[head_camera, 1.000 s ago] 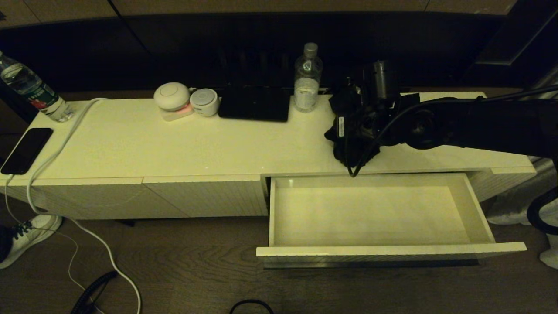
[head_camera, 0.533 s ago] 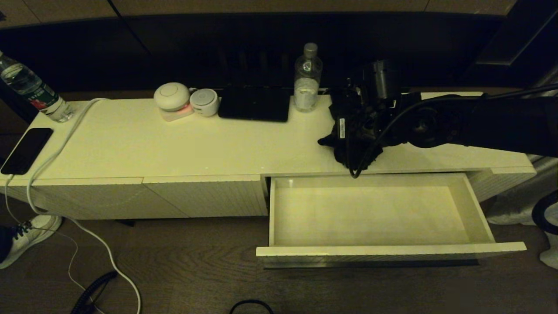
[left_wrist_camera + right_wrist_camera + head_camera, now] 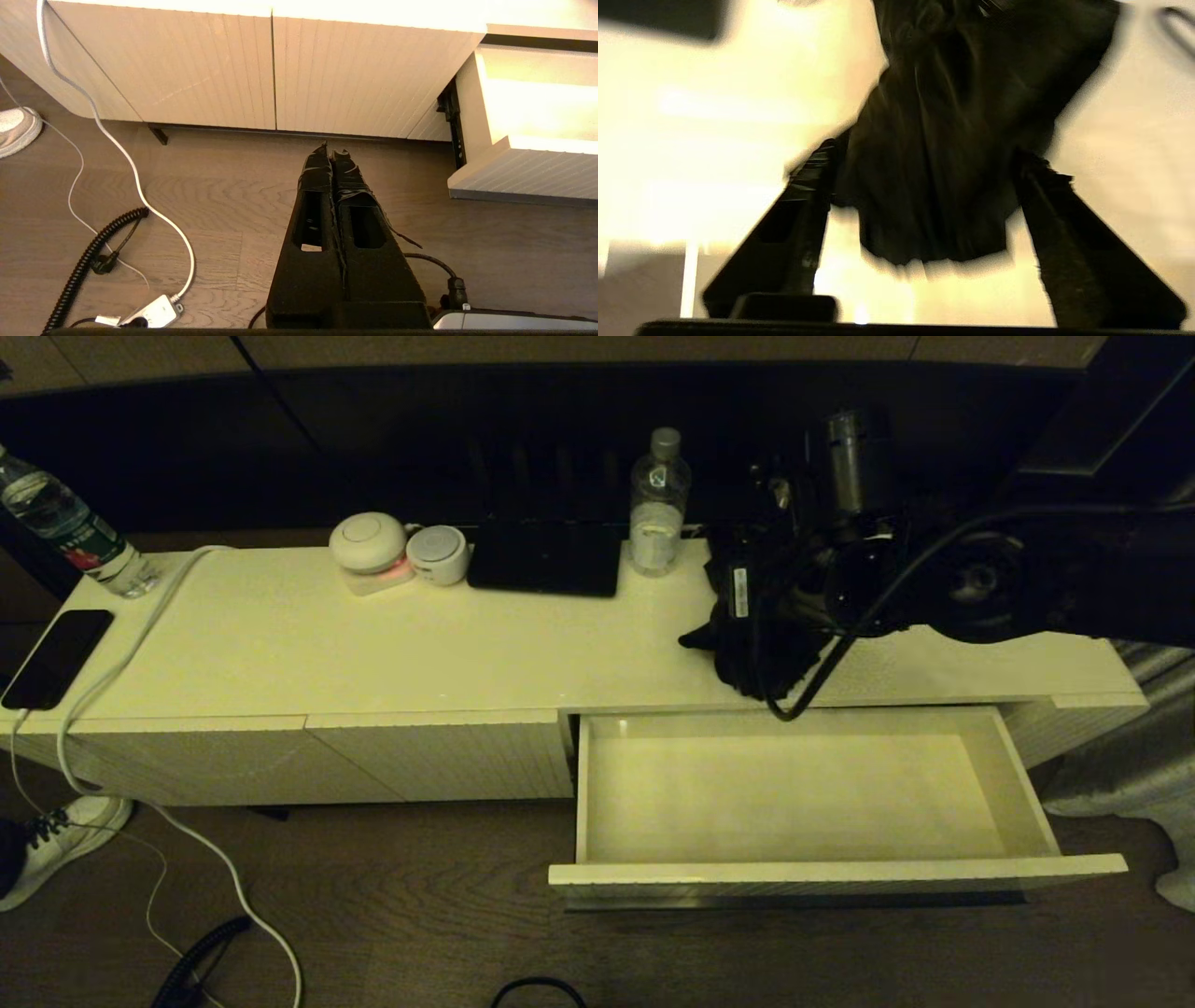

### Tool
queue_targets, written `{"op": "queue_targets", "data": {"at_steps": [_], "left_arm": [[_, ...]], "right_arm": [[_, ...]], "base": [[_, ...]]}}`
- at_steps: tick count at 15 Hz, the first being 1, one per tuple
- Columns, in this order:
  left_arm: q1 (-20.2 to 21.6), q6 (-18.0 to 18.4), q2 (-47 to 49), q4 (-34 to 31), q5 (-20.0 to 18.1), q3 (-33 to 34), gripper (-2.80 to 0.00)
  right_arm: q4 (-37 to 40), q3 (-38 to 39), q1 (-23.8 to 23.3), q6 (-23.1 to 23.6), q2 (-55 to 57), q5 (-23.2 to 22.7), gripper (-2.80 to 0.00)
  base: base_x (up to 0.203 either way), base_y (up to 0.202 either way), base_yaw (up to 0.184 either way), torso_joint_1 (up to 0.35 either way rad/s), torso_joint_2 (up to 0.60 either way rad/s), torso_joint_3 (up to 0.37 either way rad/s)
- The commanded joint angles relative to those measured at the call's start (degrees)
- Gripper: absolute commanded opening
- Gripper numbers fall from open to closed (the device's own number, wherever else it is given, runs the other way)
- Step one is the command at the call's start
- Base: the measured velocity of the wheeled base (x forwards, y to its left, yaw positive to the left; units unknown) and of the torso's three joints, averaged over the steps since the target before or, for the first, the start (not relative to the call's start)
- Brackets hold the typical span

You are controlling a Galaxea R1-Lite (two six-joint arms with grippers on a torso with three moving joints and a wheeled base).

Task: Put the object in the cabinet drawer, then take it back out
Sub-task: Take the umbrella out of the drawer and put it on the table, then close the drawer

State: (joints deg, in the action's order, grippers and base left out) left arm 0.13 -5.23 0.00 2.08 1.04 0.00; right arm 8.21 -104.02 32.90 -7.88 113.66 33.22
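Right gripper (image 3: 924, 182): jaws spread wide, the two black fingers (image 3: 803, 200) standing either side of the umbrella without pinching it; released.
Compact black umbrella (image 3: 747, 658): a bunchy heap of matte black fabric, creased and folded, lying on the cream-white cabinet top (image 3: 373, 644) near its front edge, right of centre, just behind the open drawer. In the right wrist view the fabric (image 3: 943, 154) fills the gap between the fingers; the handle cannot be made out.
Cabinet drawer (image 3: 1022, 775): wide, cream-white, pulled fully out toward the near side, pale interior holding nothing.
Left gripper (image 3: 332, 158): clenched, fingers pressed together, parked low over the wooden floor (image 3: 224, 196) in front of the ribbed cream cabinet doors (image 3: 210, 74).
Change from a second ago: the right gripper's jaws, then closed on the umbrella, have parted; the right wrist has lifted up and back, further right in the head view; the umbrella stays on the cabinet top.
Farther out: clear plastic water bottle (image 3: 659, 504) at the far edge, left of the umbrella; flat black rectangular tray (image 3: 546, 558); two round white devices (image 3: 397, 553) further left.
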Motion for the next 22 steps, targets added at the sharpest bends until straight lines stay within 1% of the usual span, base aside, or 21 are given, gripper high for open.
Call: {"op": "queue_targets", "data": {"at_steps": [1,3,4,5,6,8,9,10,14,15,18,20,22], "left_arm": [[0.0,0.0,-0.1,0.0,0.0,0.0,-2.80],[0.0,0.0,-0.1,0.0,0.0,0.1,-2.80],[0.0,0.0,-0.1,0.0,0.0,0.1,-2.80],[0.0,0.0,-0.1,0.0,0.0,0.0,-2.80],[0.0,0.0,-0.1,0.0,0.0,0.0,-2.80],[0.0,0.0,-0.1,0.0,0.0,0.0,-2.80],[0.0,0.0,-0.1,0.0,0.0,0.0,-2.80],[0.0,0.0,-0.1,0.0,0.0,0.0,-2.80],[0.0,0.0,-0.1,0.0,0.0,0.0,-2.80],[0.0,0.0,-0.1,0.0,0.0,0.0,-2.80],[0.0,0.0,-0.1,0.0,0.0,0.0,-2.80],[0.0,0.0,-0.1,0.0,0.0,0.0,-2.80],[0.0,0.0,-0.1,0.0,0.0,0.1,-2.80]], "right_arm": [[0.0,8.4,2.3,2.3,-10.4,1.2,0.00],[0.2,16.6,3.4,5.0,-17.7,1.1,0.00],[0.4,20.5,3.7,6.9,-21.2,0.4,0.00],[1.0,24.7,4.1,9.8,-25.0,-0.6,0.00],[1.8,28.4,4.3,13.8,-28.8,-1.8,0.00],[3.8,35.0,4.6,23.4,-35.2,-5.7,0.00],[4.8,38.2,4.7,29.2,-37.5,-7.9,-2.80],[5.4,41.2,4.7,33.4,-39.5,-9.1,-2.80],[5.9,52.5,4.7,45.2,-46.6,-11.2,-2.80],[6.2,55.7,4.7,47.4,-48.0,-11.5,-2.80],[7.8,65.1,5.3,51.4,-50.8,-12.0,-2.80],[7.6,70.2,6.3,52.3,-51.3,-12.3,-2.80],[7.3,75.4,6.7,52.3,-50.4,-12.4,-2.80]], "base": [[0.000,0.000,0.000,0.000,0.00,0.000],[0.000,0.000,0.000,0.000,0.00,0.000],[0.000,0.000,0.000,0.000,0.00,0.000],[0.000,0.000,0.000,0.000,0.00,0.000],[0.000,0.000,0.000,0.000,0.00,0.000],[0.000,0.000,0.000,0.000,0.00,0.000],[0.000,0.000,0.000,0.000,0.00,0.000],[0.000,0.000,0.000,0.000,0.00,0.000],[0.000,0.000,0.000,0.000,0.00,0.000],[0.000,0.000,0.000,0.000,0.00,0.000],[0.000,0.000,0.000,0.000,0.00,0.000],[0.000,0.000,0.000,0.000,0.00,0.000],[0.000,0.000,0.000,0.000,0.00,0.000]]}}
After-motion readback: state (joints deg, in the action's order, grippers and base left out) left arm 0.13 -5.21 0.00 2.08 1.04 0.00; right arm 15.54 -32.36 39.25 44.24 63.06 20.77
